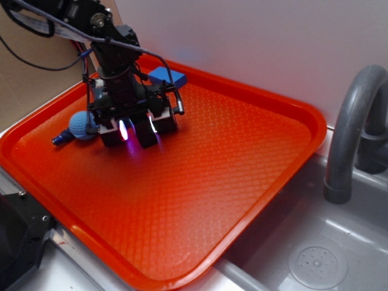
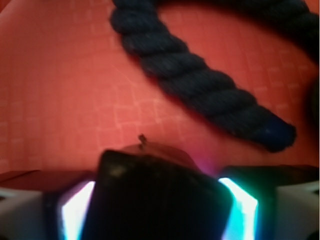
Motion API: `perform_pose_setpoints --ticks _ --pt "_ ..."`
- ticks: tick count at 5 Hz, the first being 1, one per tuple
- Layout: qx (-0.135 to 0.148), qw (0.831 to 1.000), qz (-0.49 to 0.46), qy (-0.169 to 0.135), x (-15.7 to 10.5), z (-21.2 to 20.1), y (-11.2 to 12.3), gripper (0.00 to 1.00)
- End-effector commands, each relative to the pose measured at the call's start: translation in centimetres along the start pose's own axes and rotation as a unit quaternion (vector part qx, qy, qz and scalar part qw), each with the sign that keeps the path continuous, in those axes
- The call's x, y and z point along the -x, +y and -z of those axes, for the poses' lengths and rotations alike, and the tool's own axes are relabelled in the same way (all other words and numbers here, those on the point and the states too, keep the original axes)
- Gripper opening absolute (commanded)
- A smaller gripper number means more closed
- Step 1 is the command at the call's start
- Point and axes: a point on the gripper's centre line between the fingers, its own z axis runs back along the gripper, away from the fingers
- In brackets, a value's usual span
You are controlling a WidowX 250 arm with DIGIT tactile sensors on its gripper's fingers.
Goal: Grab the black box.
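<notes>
Exterior view: robot hand (image 1: 139, 128) is down over the back-left part of the orange textured plastic tray (image 1: 242, 182), clamped on the small matte black rectangular box (image 1: 145, 130), w/ lit pads on both sides of it. Light blue knitted ball (image 1: 83, 125) sits just left of the hand, flat bright blue rectangular block (image 1: 168, 76) behind it near the tray rim. Wrist view: box (image 2: 155, 195) fills the gap btwn the glowing pads; dark navy twisted rope (image 2: 200, 85) lies on the tray ahead. Grey tap (image 1: 354, 130) and sink at right.
</notes>
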Motion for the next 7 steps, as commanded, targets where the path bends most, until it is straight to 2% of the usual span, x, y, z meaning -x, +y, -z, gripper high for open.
perform_pose_setpoints --ticks 1,2,3,4,5,7 --pt "0.108 0.984 0.136 0.040 -0.4 -7.9 -0.5 0.00" --pt "0.107 0.957 0.266 -0.040 -0.2 -13.0 -2.4 0.00" --pt "0.088 0.928 0.349 -0.092 1.2 -18.1 -2.9 0.00" --pt "0.102 0.928 0.353 -0.059 0.8 -23.2 -2.3 0.00" --pt "0.109 0.928 0.355 -0.017 0.1 -25.6 -2.3 0.00" --pt "0.102 0.929 0.357 0.001 0.1 -24.2 -2.4 0.00"
